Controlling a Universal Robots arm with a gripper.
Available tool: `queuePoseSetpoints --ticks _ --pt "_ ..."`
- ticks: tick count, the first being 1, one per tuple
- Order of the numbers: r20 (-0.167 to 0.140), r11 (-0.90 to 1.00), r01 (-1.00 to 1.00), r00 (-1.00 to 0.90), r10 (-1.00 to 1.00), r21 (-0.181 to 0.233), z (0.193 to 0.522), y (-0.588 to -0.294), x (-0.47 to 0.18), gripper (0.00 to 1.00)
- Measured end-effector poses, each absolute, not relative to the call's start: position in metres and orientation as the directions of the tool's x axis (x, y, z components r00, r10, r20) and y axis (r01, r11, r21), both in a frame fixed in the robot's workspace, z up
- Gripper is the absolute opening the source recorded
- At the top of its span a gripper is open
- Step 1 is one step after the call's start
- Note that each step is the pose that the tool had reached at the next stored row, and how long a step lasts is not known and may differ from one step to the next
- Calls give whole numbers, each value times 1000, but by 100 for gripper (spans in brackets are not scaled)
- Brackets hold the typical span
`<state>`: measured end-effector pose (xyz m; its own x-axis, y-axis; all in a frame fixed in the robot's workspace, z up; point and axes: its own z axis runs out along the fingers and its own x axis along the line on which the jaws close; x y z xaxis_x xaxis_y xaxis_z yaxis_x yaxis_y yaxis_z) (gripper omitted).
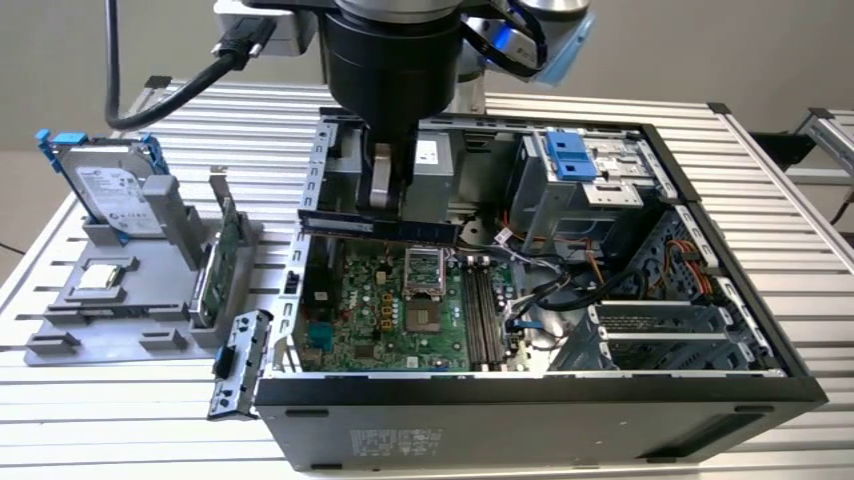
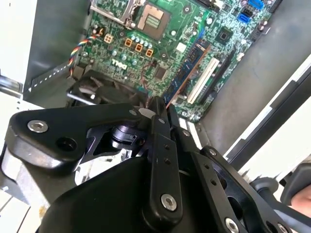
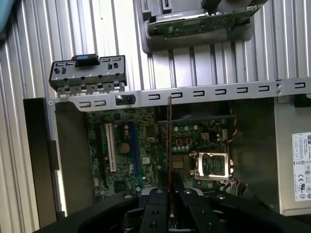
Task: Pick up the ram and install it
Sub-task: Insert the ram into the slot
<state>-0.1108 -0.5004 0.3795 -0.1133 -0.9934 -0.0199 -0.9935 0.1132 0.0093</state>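
While the arm reaches down into the open computer case [image 1: 534,420], the gripper [image 1: 384,205] has its fingers closed tight on the ram [image 1: 380,226], gripping the stick near the middle of its length. In the exterior view the ram is held on edge, one flat face toward the camera. Its long axis runs almost level, from the exterior view's left to its right, dipping slightly at the right end. That axis lies roughly crosswise to the memory slots [image 1: 483,312], which run lengthwise down the motherboard [image 1: 387,320]. The ram hangs above the far part of the board, near the case's rear wall, and is not seated in any slot. In the first wrist view the ram [image 3: 169,136] [image 2: 187,73] appears nearly edge-on, a thin strip projecting straight out from the gripper [image 3: 169,191] [image 2: 158,106] over the board. At the exterior view's left, outside the case, a grey stand [image 1: 120,300] on the slatted table [image 1: 134,420] carries a hard drive [image 1: 114,185] with blue rails and an upright green card [image 1: 230,255].
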Motion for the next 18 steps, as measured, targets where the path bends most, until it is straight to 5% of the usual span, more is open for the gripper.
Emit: queuePoseSetpoints --ticks 18 --pt "-20 149 -989 -149 -989 9 377 -500 -78 0"
